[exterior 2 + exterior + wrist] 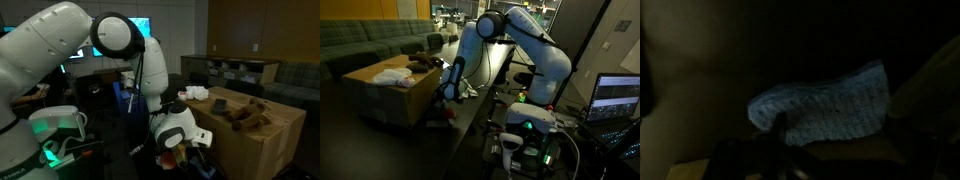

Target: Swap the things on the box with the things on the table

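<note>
step: start of the swap; by my read, the first pick from the table side.
gripper: gripper [444, 98] hung low beside the box [380, 100], over the table [468, 125], jaws spread wide and nothing in them.
box: stood on the table, flat top loaded, in both exterior views.
on box: white cloth [392, 75] lay crumpled at one edge of the top; brown lumpy item [245, 115], maybe a soft toy, sat near the far corner. Neither was touched.
wrist view: very dark. A pale blue knitted cloth [825, 105] lay just ahead of the fingers, not between them.
cloth support: dark surface, likely the table; could not tell for sure.
low item: a reddish item [444, 116] showed under the gripper by the box corner; too small to name.
progress: nothing swapped yet, judging from the full box top.
how to do it: centre the open jaws over the thick middle of the knitted cloth, come straight down and pinch a fold, not the edge.
lift: raise it well clear of the box rim before crossing over.
placing: set it on a bare patch of the box top, apart from the white cloth.
risk: soft cloth may slip or drag; poor light makes alignment hard to judge.
</note>
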Robot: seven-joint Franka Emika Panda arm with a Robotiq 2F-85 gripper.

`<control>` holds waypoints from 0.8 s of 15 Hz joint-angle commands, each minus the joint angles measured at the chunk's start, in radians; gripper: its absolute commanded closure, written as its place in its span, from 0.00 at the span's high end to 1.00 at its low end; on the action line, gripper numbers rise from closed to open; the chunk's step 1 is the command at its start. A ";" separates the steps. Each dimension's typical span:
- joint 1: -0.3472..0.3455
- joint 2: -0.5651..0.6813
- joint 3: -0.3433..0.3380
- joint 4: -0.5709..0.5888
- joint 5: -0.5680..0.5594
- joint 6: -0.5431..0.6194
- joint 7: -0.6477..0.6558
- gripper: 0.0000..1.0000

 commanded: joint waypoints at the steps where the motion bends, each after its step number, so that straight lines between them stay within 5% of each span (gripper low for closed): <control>1: 0.015 -0.009 -0.029 -0.048 0.027 -0.037 -0.009 1.00; 12: 0.100 -0.169 -0.128 -0.328 0.124 -0.099 0.042 1.00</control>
